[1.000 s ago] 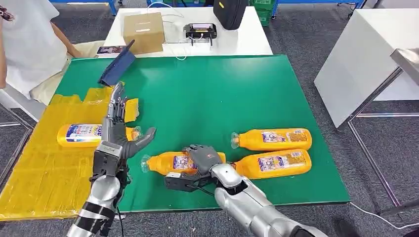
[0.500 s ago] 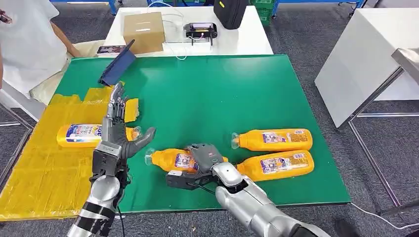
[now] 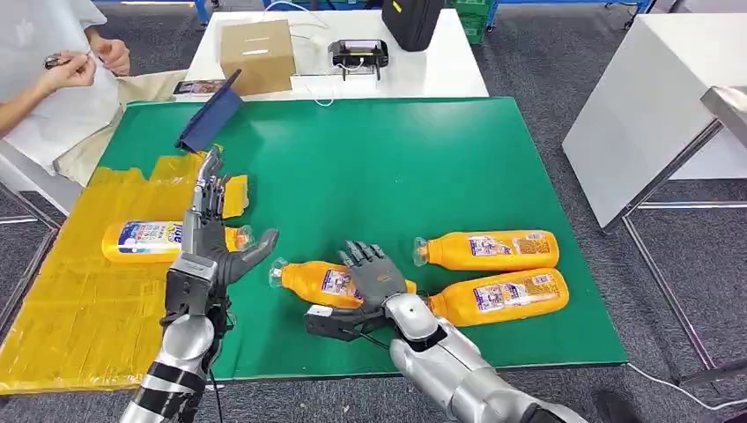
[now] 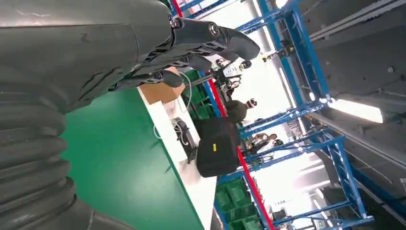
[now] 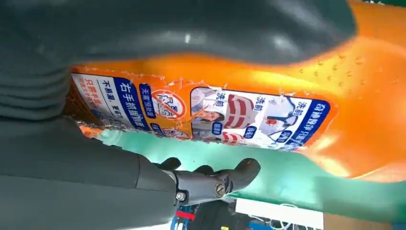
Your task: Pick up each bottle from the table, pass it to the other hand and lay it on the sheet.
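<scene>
cardboard box [image 3: 256, 55], black bag [image 3: 410, 21], blue tablet [image 3: 210, 121], person's hands [image 3: 84, 62] far-left

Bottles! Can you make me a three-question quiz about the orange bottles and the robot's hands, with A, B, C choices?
1. Where does the bottle with the blue label lie?
A. on the yellow sheet
B. on the white table
C. on the floor

2. How many orange bottles lie on the green mat?
A. one
B. three
C. five

3. What is the left hand doing?
A. squeezing a bottle
B. holding a box
C. holding nothing, fingers stretched out

Answers:
1. A, it rests on the yellow sheet that covers the mat's left part.
2. B, one under the right hand and two to its right.
3. C, nothing sits in its spread fingers.
</scene>
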Controlling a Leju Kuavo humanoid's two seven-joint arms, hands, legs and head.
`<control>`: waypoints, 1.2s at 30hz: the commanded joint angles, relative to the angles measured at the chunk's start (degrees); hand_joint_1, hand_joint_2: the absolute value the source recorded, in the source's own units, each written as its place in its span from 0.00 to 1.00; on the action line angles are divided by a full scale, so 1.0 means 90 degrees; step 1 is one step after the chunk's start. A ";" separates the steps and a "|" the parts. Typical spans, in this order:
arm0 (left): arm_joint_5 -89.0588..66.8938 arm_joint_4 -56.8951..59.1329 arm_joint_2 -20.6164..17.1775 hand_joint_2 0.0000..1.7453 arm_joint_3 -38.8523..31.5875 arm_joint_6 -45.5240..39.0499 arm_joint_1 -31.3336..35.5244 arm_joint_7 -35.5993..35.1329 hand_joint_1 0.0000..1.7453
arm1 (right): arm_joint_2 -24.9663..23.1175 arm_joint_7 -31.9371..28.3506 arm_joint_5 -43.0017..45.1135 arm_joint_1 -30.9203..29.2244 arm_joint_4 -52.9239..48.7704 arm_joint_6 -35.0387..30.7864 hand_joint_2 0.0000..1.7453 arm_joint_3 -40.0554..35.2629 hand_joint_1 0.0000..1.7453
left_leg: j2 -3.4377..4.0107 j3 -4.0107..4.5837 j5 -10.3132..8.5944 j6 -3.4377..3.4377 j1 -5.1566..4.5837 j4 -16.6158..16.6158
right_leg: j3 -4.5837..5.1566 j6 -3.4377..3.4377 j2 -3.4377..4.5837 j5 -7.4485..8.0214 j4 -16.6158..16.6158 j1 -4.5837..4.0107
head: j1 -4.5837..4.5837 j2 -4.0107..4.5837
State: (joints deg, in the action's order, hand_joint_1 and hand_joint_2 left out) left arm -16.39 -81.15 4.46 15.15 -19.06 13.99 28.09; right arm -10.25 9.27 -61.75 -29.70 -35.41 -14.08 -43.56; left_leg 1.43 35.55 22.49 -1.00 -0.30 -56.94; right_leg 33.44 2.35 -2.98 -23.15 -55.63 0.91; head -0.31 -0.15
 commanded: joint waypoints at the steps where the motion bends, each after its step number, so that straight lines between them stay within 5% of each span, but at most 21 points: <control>1: -0.0005 0.0120 0.0027 1.00 -0.0042 0.0018 0.0021 -0.0055 0.00 | 0.0142 0.0044 -0.0207 0.0202 -0.0078 -0.0022 0.00 0.0166 0.00 | -0.0015 -0.0006 0.0002 0.0005 0.0004 0.0004 | -0.0010 -0.0005 0.0006 -0.0004 0.0006 -0.0002 | 0.0000 0.0000; 9: -0.0033 0.0069 0.0020 1.00 -0.0128 0.0023 -0.0040 -0.0068 0.00 | 0.0207 -0.0133 -0.0311 0.0406 -0.0500 0.0258 0.00 0.0099 0.00 | -0.0014 -0.0001 0.0003 0.0006 0.0006 0.0004 | -0.0006 -0.0006 0.0007 -0.0005 0.0006 -0.0003 | 0.0000 0.0000; 10: -0.0037 0.0079 0.0026 1.00 -0.0140 0.0026 -0.0043 -0.0067 0.00 | 0.0232 -0.0144 -0.0323 0.0422 -0.0533 0.0365 1.00 0.0050 0.00 | -0.0020 -0.0009 0.0009 0.0010 0.0011 0.0002 | -0.0016 -0.0012 0.0018 -0.0011 0.0008 -0.0006 | -0.0002 0.0000; 36: -0.0018 0.0231 0.0069 1.00 -0.0192 0.0070 -0.0058 -0.0065 0.00 | 0.0196 0.0290 -0.0716 0.0300 0.0021 0.1075 1.00 -0.0364 0.00 | -0.0023 -0.0019 0.0007 0.0015 0.0017 0.0005 | -0.0023 -0.0015 0.0022 -0.0008 0.0013 -0.0013 | 0.0000 0.0000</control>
State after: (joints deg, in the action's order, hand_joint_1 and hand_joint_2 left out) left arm -16.66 -81.29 4.46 14.36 -19.02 12.45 27.87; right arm -9.60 10.99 -68.13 -27.70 -39.87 -7.04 -45.16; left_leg 1.48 35.52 22.52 -0.97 -0.28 -56.93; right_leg 33.48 2.34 -2.94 -23.15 -55.62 0.88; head -0.31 -0.15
